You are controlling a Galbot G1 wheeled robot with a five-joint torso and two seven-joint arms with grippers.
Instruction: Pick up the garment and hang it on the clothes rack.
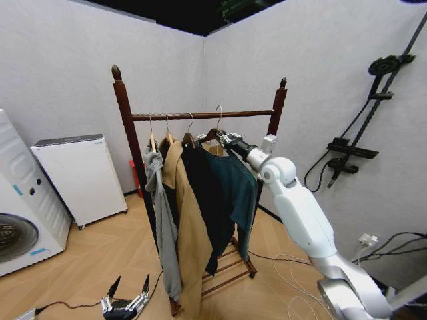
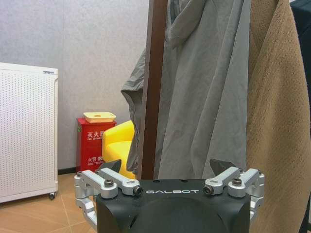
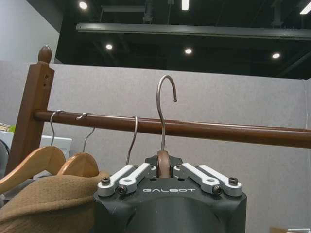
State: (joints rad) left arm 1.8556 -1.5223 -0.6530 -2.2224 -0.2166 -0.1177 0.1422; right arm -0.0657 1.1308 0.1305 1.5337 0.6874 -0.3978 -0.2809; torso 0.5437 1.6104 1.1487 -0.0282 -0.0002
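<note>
Up at the rack [image 1: 127, 127], the right gripper [image 1: 223, 138] is closed on the neck of a wooden hanger [image 3: 164, 164], its fingers [image 3: 127, 177] pinched in from both sides just below the metal hook [image 3: 164, 104]. That hook rises in front of the bar [image 3: 218, 131] and its curved tip stands above it, apart from the wood; it is not resting on the bar. From the hanger the garment [image 1: 233, 190] hangs down, dark teal, at the right end of the row of clothes and just beside a darker piece [image 1: 203, 200]. Further left along the bar hang a tan coat [image 1: 190, 233] and a grey jacket [image 1: 160, 220], each on its own hanger with its hook over the bar; in the right wrist view three such hooks sit on the bar near the left post [image 3: 31, 114], and tan cloth lies over the nearest wooden hanger.

The right arm [image 1: 300, 213] reaches up and across from the lower right to the bar.

Low down, but well above the floor in front of the rack's base, the left gripper [image 1: 125, 293] hangs idle with its fingers [image 2: 104, 182] spread apart and nothing between them. Its camera looks at the rack's left post [image 2: 153, 87], the grey jacket and the tan coat beside it.

A white cabinet [image 1: 80, 177] stands against the wall to the left, and a red box [image 2: 92, 143] sits behind the post.
</note>
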